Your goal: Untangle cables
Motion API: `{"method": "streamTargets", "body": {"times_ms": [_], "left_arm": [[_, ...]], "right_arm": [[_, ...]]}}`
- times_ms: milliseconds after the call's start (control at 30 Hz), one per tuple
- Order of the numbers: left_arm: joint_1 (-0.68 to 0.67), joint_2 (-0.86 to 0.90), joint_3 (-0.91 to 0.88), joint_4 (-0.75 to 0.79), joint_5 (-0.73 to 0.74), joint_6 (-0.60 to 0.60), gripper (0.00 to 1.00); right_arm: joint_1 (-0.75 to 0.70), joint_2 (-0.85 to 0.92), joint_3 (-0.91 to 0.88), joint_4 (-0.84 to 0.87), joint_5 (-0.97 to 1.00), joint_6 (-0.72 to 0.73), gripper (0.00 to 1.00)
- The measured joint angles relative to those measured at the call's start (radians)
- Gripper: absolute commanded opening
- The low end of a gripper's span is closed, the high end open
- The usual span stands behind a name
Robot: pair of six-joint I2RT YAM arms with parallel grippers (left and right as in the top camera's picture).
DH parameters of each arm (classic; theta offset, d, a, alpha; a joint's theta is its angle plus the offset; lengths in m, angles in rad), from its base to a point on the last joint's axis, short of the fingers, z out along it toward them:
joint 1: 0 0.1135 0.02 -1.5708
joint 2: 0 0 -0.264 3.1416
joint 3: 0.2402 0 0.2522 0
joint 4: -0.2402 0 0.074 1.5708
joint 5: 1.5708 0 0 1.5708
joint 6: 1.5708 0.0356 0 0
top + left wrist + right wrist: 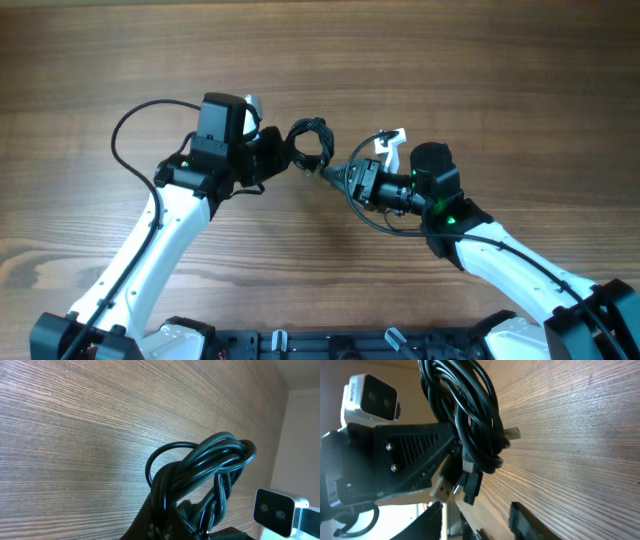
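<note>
A brown wood-grain table (480, 60) stretches under both of my arms. My left pincer (283, 156) sits a little left of the table's middle and is clamped on the cables (310, 143), a tight black bundle of looped cords that sticks out to its right, lifted off the wood. From my left wrist the cables (210, 465) rise out of my closed fingers as a twisted hank, with one thin loop (167, 455) standing free on its left side. A white camera block (277, 510) shows at the lower right.

My right pincer (330, 172) points left at the bundle from just beside it, a bit nearer than the cords. From my right wrist its fingers (530, 519) stand apart at the bottom edge, spread wide with nothing between them. Ahead of them the cables (470, 415) hang against the ribbed black finger (415, 462) of my left pincer. A flat metal plug (444, 489) dangles below the hank, and another small plug end (512, 433) pokes out on its right.
</note>
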Motion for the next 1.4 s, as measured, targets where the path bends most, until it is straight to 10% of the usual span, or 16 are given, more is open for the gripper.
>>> {"method": "streamTargets", "body": {"times_ms": [467, 1400], "left_arm": [[-0.068, 0.001, 0.000, -0.016, -0.240, 0.047, 0.04], [-0.191, 0.001, 0.000, -0.022, -0.215, 0.150, 0.04]], "right_arm": [[-0.017, 0.000, 0.000, 0.023, -0.045, -0.173, 0.25], [0.023, 0.000, 0.000, -0.026, 0.086, -0.220, 0.05]]}}
